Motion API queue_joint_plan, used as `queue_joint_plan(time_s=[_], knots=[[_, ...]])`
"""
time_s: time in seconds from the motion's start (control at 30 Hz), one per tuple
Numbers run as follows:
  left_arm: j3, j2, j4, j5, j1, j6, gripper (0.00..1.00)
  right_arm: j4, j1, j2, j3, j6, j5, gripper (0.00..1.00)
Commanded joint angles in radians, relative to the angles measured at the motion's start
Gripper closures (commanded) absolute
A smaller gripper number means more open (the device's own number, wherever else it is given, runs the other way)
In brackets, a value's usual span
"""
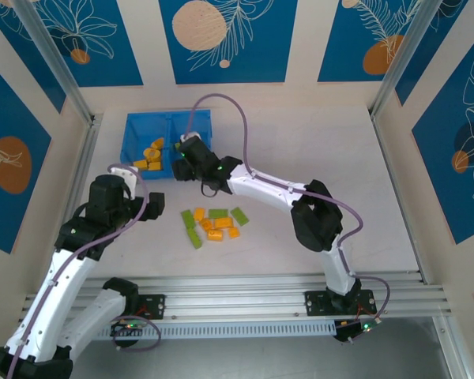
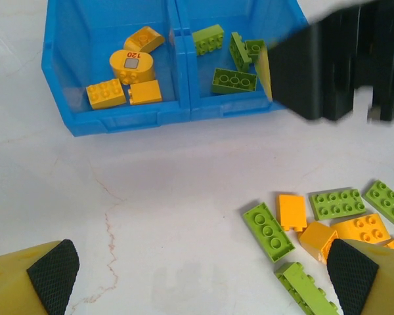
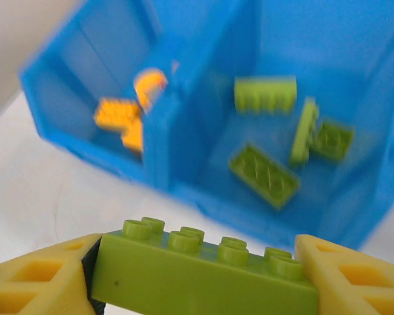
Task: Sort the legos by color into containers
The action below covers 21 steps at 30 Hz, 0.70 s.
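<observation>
Lime green long studded plastic brick (image 3: 203,285), studs up, pinched end to end by the right gripper (image 3: 196,275). Its yellow fingers (image 3: 33,282) bear on both short ends, so the brick hangs level and cannot pivot. The gripper is poised at the near edge of the bright blue two-compartment plastic bin (image 3: 159,141), facing the right-hand compartment. That side holds four lime green bricks (image 3: 262,174). My reading: release comes once the carried brick is over them, colour to colour. The left-hand compartment holds the orange-yellow pieces (image 2: 128,72), one of them rounded with a printed label. The divider wall keeps the two colours apart.

Loose pile of mixed green and orange-yellow bricks (image 1: 213,223) lies on the white marbled tabletop (image 2: 151,197), well apart from the bin. Roughly half the sorting is left, I judge.

Left gripper (image 2: 200,282) is spread wide and empty, hovering high just beside the pile. It is likely staged for an orange-yellow brick, since that compartment is on its side.
</observation>
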Motion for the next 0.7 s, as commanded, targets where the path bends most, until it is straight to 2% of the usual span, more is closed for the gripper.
queue_joint_plan(time_s=[0.0, 0.23, 0.33, 0.5, 0.67], knots=[[-0.011, -0.016, 0.009, 0.007, 0.014, 0.011, 0.00, 0.039, -0.050, 0.133, 0.154, -0.192, 0.018, 0.42], [-0.012, -0.026, 0.006, -0.015, 0.016, 0.008, 0.00, -0.081, -0.094, 0.430, 0.582, -0.343, -0.008, 0.40], [-0.015, -0.023, 0.005, -0.012, 0.017, 0.004, 0.00, -0.114, -0.098, 0.524, 0.714, -0.380, -0.010, 0.37], [-0.017, -0.021, 0.001, -0.017, 0.018, 0.003, 0.00, -0.142, -0.098, 0.556, 0.783, -0.411, -0.017, 0.21], [-0.017, -0.007, -0.001, -0.025, 0.020, 0.003, 0.00, -0.175, -0.097, 0.491, 0.775, -0.401, -0.010, 0.19]])
